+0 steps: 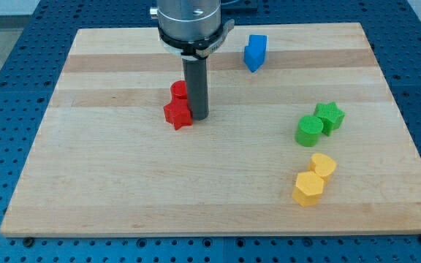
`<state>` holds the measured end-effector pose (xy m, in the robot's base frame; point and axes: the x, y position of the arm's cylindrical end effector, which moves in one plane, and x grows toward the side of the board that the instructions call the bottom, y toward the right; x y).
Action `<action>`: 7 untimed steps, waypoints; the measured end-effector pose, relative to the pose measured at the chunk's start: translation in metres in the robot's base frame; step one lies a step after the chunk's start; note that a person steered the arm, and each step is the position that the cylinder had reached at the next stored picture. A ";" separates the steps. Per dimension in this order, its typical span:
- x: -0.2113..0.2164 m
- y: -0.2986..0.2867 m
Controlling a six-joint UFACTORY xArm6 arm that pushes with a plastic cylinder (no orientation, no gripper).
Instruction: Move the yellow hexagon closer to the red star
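Observation:
The yellow hexagon [308, 188] lies near the view's bottom right, touching a second yellow block [324, 166] just above it. The red star [177, 114] sits left of the board's middle, with a red round block [179, 90] right behind it. My tip [199, 117] rests on the board just to the right of the red star, touching or nearly touching it. The rod partly hides the red round block's right side. The yellow hexagon is far from my tip, down and to the right.
A green cylinder [309, 130] and a green star [330, 116] sit together at the right. A blue block [255, 52] stands near the top, right of the rod. The wooden board [108, 190] ends at a blue perforated table on all sides.

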<state>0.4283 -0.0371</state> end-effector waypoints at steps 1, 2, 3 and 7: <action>0.000 0.000; 0.000 0.005; -0.001 0.006; -0.037 0.014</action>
<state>0.3913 -0.0233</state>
